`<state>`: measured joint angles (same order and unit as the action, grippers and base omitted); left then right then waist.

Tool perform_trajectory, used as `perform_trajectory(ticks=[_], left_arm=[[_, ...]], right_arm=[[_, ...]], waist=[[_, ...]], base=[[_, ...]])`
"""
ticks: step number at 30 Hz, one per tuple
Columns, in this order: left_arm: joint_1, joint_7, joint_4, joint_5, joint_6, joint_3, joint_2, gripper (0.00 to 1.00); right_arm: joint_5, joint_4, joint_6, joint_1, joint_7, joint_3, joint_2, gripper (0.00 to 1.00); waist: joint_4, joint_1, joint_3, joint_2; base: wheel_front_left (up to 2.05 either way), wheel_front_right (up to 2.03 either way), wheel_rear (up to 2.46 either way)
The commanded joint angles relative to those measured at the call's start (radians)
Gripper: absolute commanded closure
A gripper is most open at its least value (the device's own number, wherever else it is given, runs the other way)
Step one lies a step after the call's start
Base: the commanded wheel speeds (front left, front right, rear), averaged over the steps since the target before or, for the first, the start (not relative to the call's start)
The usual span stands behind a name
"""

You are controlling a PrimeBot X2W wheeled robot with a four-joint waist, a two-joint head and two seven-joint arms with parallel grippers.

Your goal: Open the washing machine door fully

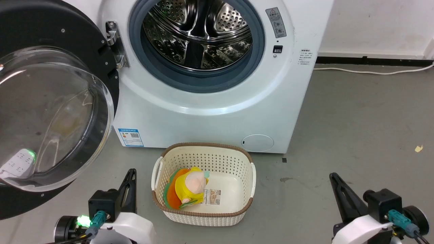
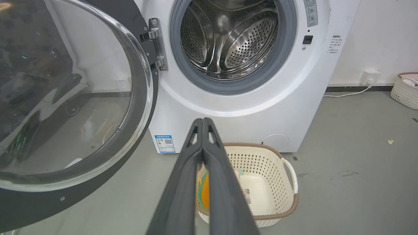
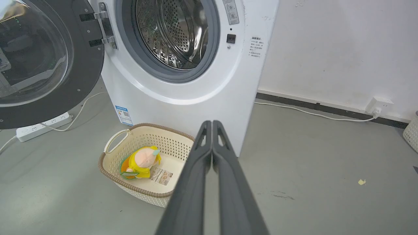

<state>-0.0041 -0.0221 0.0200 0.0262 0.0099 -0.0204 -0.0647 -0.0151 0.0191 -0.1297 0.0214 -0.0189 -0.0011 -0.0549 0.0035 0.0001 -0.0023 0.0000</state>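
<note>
At left, washing machine door (image 1: 51, 112) open

Washing machine door (image 1: 51, 112): round, glossy black ring, bulging clear glass bowl. Swung wide open, inner face outward, hung on metal hinge (image 1: 117, 45) at its 2 o'clock edge. Sits at 9 o'clock in head view.

Nothing is sharp enough to read. On the washing machine (image 1: 210, 122) front, taking the drum (image 1: 198, 34) as dial: a blue sticker (image 1: 130, 137) with QR code at 7 o'clock, a grey warning sticker (image 1: 276, 22) at 2, black print (image 1: 305, 57) at 3 — all illegible. The paper label (image 1: 212, 196) in the basket (image 1: 206, 145) – likewise.
</note>
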Motion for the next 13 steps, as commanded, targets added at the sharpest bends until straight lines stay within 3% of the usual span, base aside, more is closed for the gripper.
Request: perform_trajectory(ticks=[1,13], left_arm=[[0.004,0.007,-0.009,-0.012,-0.005,0.006,0.008,1.0],[0.004,0.022,-0.02,-0.026,-0.01,0.02,0.014,1.0]], right_arm=[[0.01,-0.011,-0.001,-0.017,0.004,0.0,0.004,1.0],[0.015,-0.019,-0.001,-0.021,0.019,0.001,0.005,1.0]], waist=[[0.0,-0.0001,0.0,0.0],[-0.004,-0.0001,0.002,0.0]], base=[[0.0,0.0,0.0],[0.0,0.0,0.0]])
